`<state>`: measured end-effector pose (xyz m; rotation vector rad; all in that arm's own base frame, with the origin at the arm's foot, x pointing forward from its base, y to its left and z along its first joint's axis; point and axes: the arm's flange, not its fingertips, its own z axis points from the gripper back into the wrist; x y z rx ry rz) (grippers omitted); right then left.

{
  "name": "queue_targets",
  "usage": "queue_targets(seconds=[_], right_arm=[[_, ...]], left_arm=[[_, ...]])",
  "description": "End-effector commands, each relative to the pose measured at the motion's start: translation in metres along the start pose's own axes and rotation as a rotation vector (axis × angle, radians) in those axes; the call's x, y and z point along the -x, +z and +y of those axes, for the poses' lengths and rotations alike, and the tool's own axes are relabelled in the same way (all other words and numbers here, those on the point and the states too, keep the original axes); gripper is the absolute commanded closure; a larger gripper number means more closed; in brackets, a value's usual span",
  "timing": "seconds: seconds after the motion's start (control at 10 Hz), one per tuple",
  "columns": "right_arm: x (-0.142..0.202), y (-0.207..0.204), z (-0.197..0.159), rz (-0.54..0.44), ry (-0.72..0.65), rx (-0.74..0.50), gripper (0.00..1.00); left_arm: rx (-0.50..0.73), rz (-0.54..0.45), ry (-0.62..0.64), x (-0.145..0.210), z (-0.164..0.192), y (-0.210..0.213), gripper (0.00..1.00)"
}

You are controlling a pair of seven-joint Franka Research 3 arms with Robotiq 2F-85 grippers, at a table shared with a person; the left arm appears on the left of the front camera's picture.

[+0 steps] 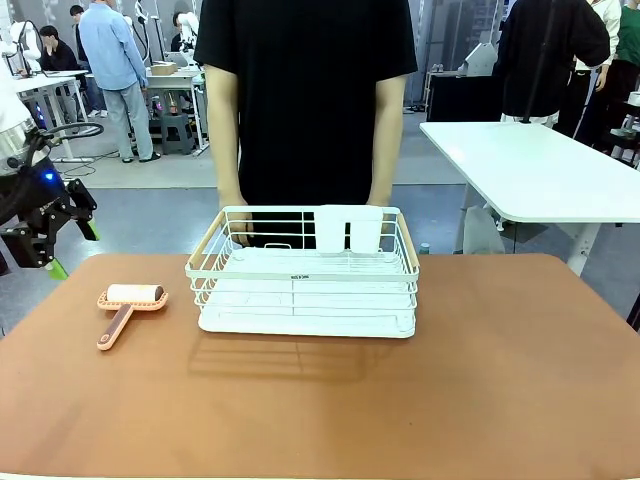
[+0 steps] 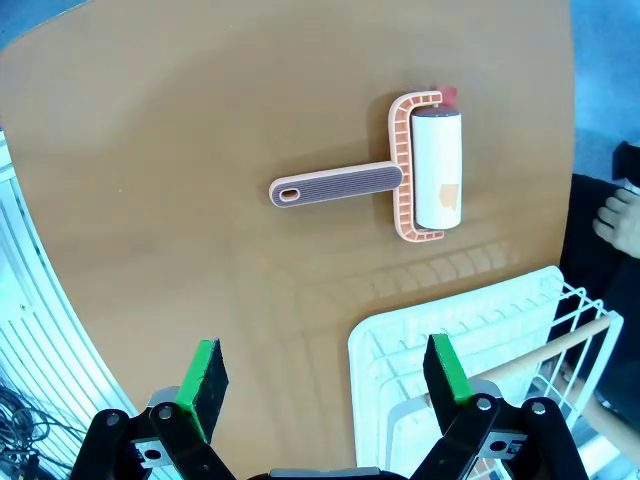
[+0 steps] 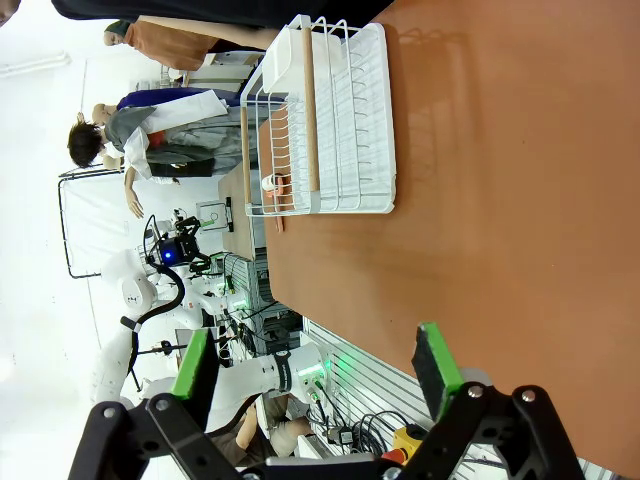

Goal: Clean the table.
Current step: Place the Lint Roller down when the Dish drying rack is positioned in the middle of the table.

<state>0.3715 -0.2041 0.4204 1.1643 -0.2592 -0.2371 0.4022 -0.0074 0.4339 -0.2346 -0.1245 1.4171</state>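
a: looks barely begun. lint roller [image 1: 128,304] lying flat on the terracotta desk [image 1: 480,380], just left of the white dish rack [image 1: 305,272], touched by nothing. no sign on the desk top of any pass made yet

b: agreed. left claw [image 1: 68,248] hanging off the desk's left edge, left of the rack and well apart from the roller, green pads spread wide, empty. from its own wrist camera, left claw [image 2: 327,385] looking down with the roller [image 2: 400,175] beyond the fingertips and the rack corner [image 2: 470,340] just beside one pad

a: and the right one?

b: right claw [image 3: 315,372] also spread wide, nothing between the pads, hovering on the side of the rack [image 3: 320,115] away from the roller

a: so left to do, as a guess: pick up the roller, roll the top, perhaps shift the rack. person's hands [image 1: 236,228] resting at the rack's far rim

b: hard to tell: any crumbs or dust on the desk, too fine to make out. desk under the rack hidden. roller handle end small in the front view. rack partly cut off at the wrist view's edge. near edge of the desk cropped too, so nothing to say there
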Motion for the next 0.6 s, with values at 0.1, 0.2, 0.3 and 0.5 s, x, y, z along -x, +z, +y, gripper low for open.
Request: queue_targets(seconds=[0.1, 0.2, 0.3, 0.5], right_arm=[[0.0017, -0.0006, 0.0025, -0.006, 0.016, -0.014, 0.00], [0.0017, -0.0006, 0.0025, -0.006, 0.016, -0.014, 0.00], [0.0017, -0.0006, 0.0025, -0.006, 0.016, -0.014, 0.00], [0.0017, -0.0006, 0.0025, -0.006, 0.016, -0.014, 0.00]], left_arm=[[0.021, -0.013, -0.004, -0.0011, 0.0009, -0.0014, 0.00], [0.021, -0.013, -0.004, -0.0011, 0.0009, -0.0014, 0.00], [0.021, -0.013, -0.004, -0.0011, 0.0009, -0.0014, 0.00], [0.021, -0.013, -0.004, -0.0011, 0.0009, -0.0014, 0.00]])
